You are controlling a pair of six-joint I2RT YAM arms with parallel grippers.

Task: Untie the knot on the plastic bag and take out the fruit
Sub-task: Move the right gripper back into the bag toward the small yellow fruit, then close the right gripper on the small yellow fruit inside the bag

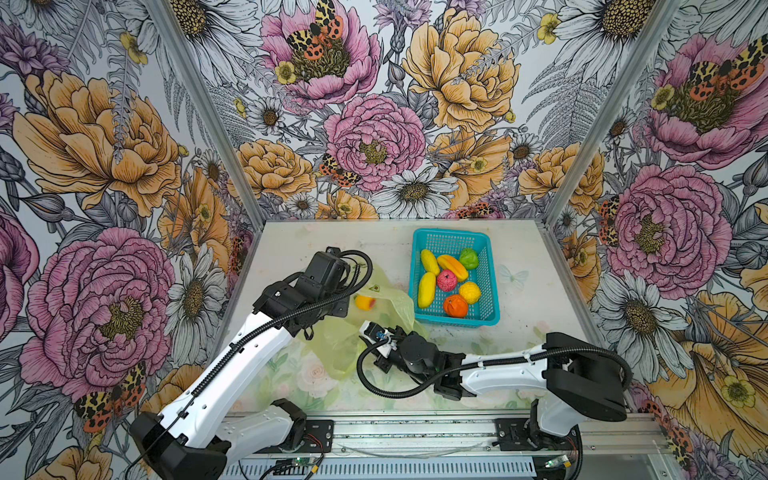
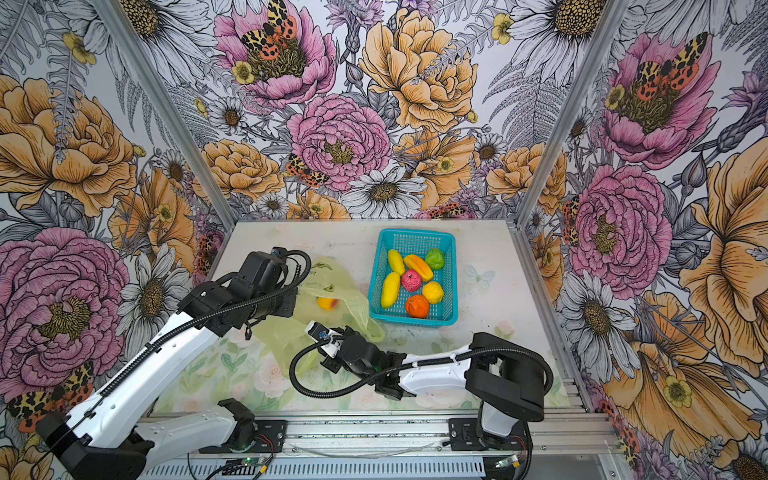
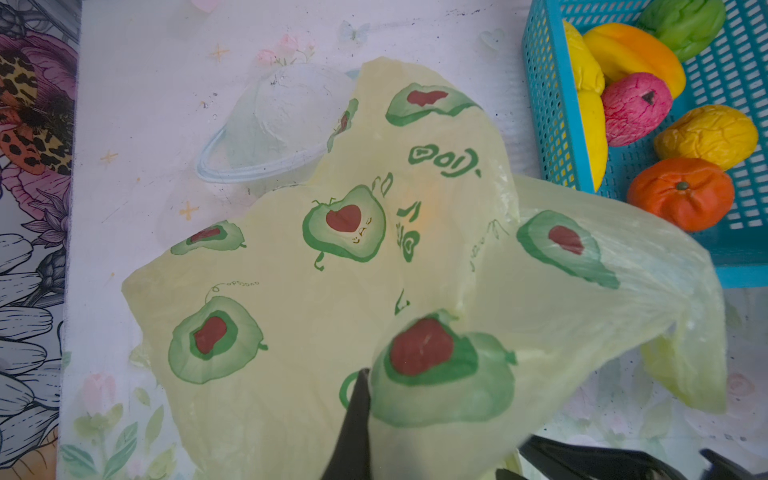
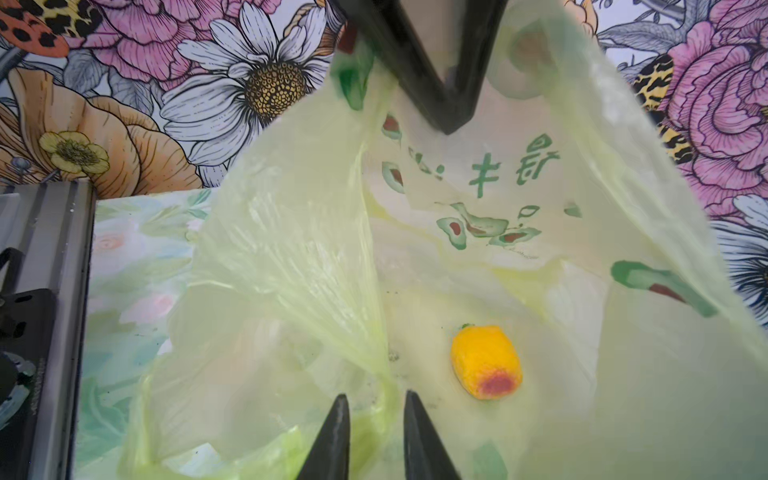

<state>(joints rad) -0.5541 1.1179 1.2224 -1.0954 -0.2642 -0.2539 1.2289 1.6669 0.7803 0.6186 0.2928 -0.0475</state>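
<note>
The yellow-green plastic bag [image 1: 328, 345] [image 2: 282, 332] lies at mid-table, printed with green avocados [image 3: 349, 228]. Its mouth gapes open and the knot is out of view. My left gripper [image 3: 365, 382] is shut on the bag's film and holds it up; its black fingers [image 4: 446, 112] also show in the right wrist view. One yellow fruit [image 4: 486, 361] [image 1: 365, 302] [image 2: 327, 303] with a red spot lies inside the bag. My right gripper [image 4: 376, 403] is at the bag's near side, jaws a narrow gap apart with nothing between them.
A teal perforated basket [image 1: 453, 239] [image 2: 415, 235] [image 3: 544, 104] stands right of the bag. It holds several fruits, among them an orange [image 1: 455, 306] and a pink-red one [image 1: 446, 280]. Flowered walls close the table on three sides.
</note>
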